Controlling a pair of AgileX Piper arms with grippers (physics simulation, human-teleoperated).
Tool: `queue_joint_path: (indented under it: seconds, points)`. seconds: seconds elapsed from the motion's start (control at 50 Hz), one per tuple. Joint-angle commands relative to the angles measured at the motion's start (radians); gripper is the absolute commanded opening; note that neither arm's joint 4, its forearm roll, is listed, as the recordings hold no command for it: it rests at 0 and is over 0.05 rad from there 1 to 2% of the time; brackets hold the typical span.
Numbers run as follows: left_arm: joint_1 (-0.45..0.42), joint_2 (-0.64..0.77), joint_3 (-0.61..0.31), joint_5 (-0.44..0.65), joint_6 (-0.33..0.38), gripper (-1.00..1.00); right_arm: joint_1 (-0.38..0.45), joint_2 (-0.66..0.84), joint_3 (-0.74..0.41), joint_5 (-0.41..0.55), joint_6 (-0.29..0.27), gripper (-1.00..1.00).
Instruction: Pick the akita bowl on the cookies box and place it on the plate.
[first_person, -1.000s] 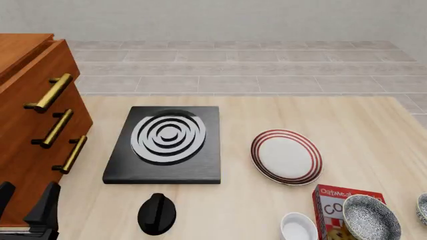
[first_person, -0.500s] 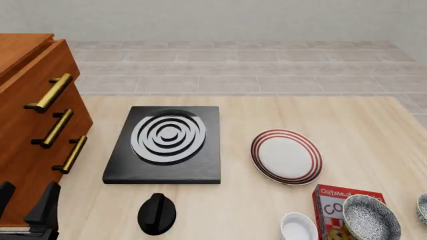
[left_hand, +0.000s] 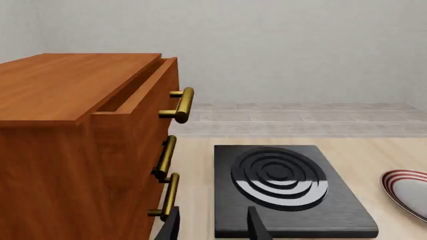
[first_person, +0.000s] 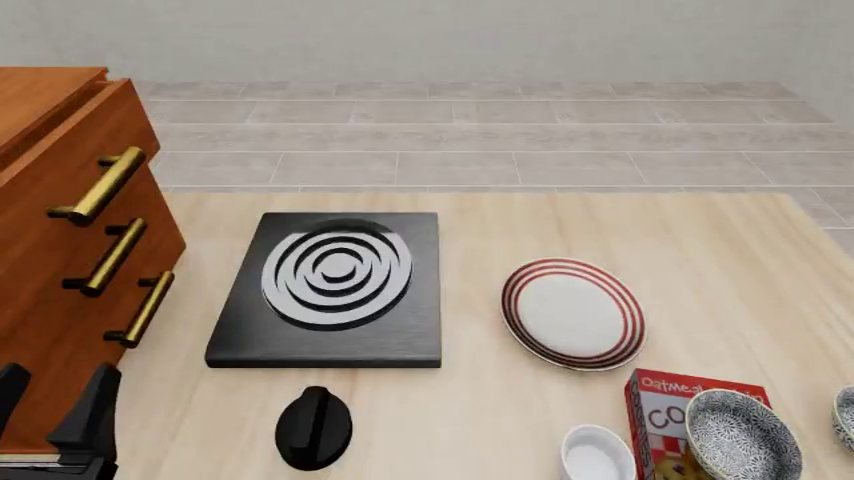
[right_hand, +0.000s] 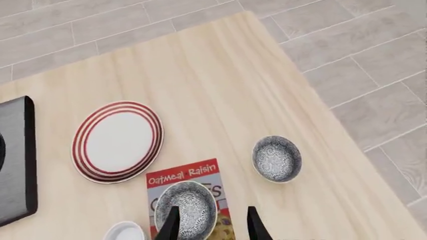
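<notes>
Nothing has moved.
Akita bowl (right_hand: 186, 207) sits untouched on cookies box (right_hand: 189, 180); right tool (right_hand: 210, 222) gapes wide, clear of it.

– Where does the akita bowl (first_person: 742, 436) sit?
– On top of the cookies box (first_person: 667, 404), at the near right of the desk (first_person: 694, 240). Another patterned bowl (right_hand: 277, 158) lies on the desk to the right of the box, apart from it.
– And the plate (first_person: 574, 313)?
– Behind the box, a little to its left, flat on the desk.
– What lies left of the box?
– A small bowl (first_person: 597, 454), just beside it. Further left a knob (first_person: 314, 427), and behind the knob the burner (first_person: 334, 285). The drawer cabinet (first_person: 67, 250) stands at the far left, beside the burner.
</notes>
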Motion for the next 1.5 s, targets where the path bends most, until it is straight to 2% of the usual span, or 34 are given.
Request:
queue_joint_path:
  seconds: [0.02, 0.12, 0.34, 0.66, 0.94, 1.5]
  points:
    - [0.000, 0.000, 0.000, 0.000, 0.000, 1.00, -0.028, 0.022, 0.068, -0.059, 0.011, 1.00]
    - [0.000, 0.000, 0.000, 0.000, 0.000, 1.00, -0.026, 0.035, 0.092, -0.084, 0.027, 1.00]
    - [0.000, 0.000, 0.000, 0.000, 0.000, 1.00, -0.052, 0.071, 0.149, -0.141, 0.013, 1.00]
    - [0.000, 0.000, 0.000, 0.000, 0.000, 1.00, -0.040, 0.110, 0.251, -0.210, 0.023, 1.00]
    - [0.000, 0.000, 0.000, 0.000, 0.000, 1.00, -0.044, 0.160, 0.300, -0.275, 0.000, 1.00]
    - [0.000, 0.000, 0.000, 0.000, 0.000, 1.00, -0.026, 0.208, 0.390, -0.364, 0.005, 1.00]
